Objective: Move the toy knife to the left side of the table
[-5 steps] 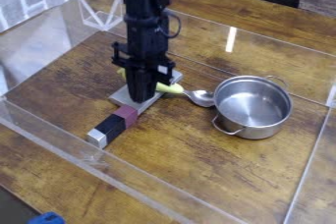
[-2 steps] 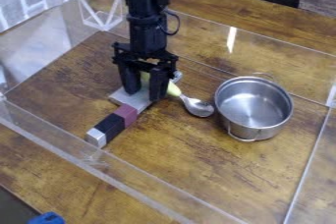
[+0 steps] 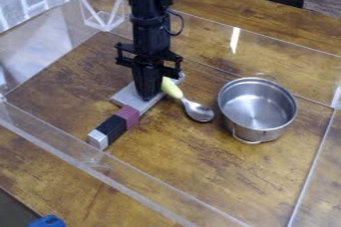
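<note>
The toy knife (image 3: 120, 117) lies flat on the table (image 3: 200, 176), left of centre. Its grey blade points toward the back and its dark maroon handle with a pale tip points toward the front left. My gripper (image 3: 151, 86) stands upright over the blade's far end. Its fingers are drawn together, with the tips down at the blade's right edge. Part of the blade is hidden behind the fingers. I cannot tell whether anything is pinched between them. The knife rests on the wood.
A yellow-handled spoon (image 3: 185, 101) lies just right of the gripper, its silver bowl pointing at a steel pot (image 3: 256, 109) on the right. Low clear plastic walls (image 3: 80, 149) ring the tabletop, close to the knife handle's front-left end.
The fingers spread wide over the blade and have come together again. The spoon's bowl has swung toward the front. The knife lies where it was.
</note>
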### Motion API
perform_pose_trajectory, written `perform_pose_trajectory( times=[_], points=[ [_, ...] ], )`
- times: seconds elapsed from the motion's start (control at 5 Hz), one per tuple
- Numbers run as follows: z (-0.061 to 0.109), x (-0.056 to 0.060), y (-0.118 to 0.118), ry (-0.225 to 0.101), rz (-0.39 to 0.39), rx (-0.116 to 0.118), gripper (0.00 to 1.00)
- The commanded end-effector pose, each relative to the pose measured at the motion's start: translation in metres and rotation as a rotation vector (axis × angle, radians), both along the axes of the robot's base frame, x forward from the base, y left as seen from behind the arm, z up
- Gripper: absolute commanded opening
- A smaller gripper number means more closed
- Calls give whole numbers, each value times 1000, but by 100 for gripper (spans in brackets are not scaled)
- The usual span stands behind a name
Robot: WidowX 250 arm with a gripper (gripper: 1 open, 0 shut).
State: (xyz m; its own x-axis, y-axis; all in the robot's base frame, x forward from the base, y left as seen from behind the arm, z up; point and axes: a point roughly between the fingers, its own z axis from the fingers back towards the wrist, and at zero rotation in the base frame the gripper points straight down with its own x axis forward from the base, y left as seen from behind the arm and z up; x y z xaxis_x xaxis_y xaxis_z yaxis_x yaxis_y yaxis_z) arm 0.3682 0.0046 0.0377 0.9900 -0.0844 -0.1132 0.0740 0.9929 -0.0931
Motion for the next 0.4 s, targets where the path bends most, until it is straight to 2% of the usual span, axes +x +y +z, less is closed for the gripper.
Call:
perform_pose_trajectory(
  times=[0.0,0.2],
  points=[
    [12,9,-11,-47,-105,-1,0],
    [12,7,-1,-45,-114,-2,0]
  ],
)
